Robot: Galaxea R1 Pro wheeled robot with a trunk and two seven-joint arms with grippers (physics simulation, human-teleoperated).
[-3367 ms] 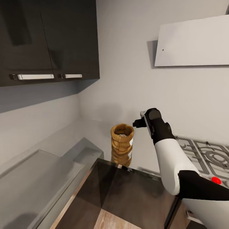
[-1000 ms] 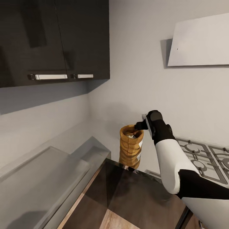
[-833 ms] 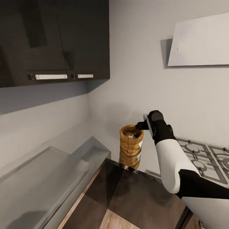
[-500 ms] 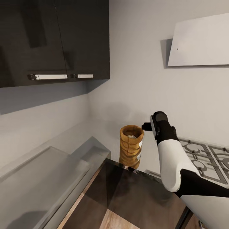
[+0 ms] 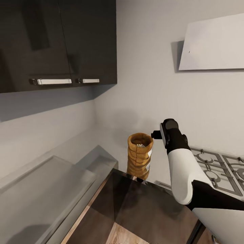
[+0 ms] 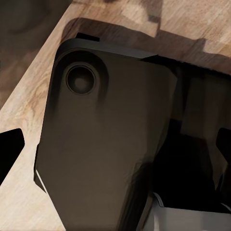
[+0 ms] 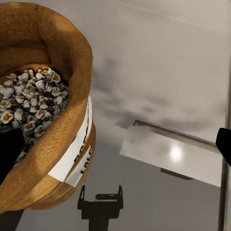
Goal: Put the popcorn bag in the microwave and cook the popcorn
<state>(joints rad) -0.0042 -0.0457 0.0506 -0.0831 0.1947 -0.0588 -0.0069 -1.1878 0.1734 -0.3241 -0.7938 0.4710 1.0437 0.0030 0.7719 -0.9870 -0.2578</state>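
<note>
Grey desk (image 5: 51, 176) gleaming under dark wall cabinets (image 5: 57, 44), white hood (image 5: 213, 44) and gas hob (image 5: 217, 166) alongside. Popcorn bag (image 5: 139, 154) standing upright near the desk's corner, kernels (image 7: 29, 103) heaped inside. Right gripper (image 5: 156, 135), fingers spread, now hovering just beside the rim after backing off it.

The head camera looks forward and down into a kitchen corner, taking in the dark wall cabinets (image 5: 57, 44), the white hood (image 5: 211, 45), the grey tabletop (image 5: 44, 189) and the right arm (image 5: 181, 166) reaching in. The right wrist camera sits close above the popcorn bag (image 7: 45, 103) — looking down into its mouth at the popcorn (image 7: 31, 103). Both views share that bag (image 5: 139, 155). The left wrist camera faces down, close to a dark robot part (image 6: 103, 144) over wood flooring (image 6: 19, 144).
</note>
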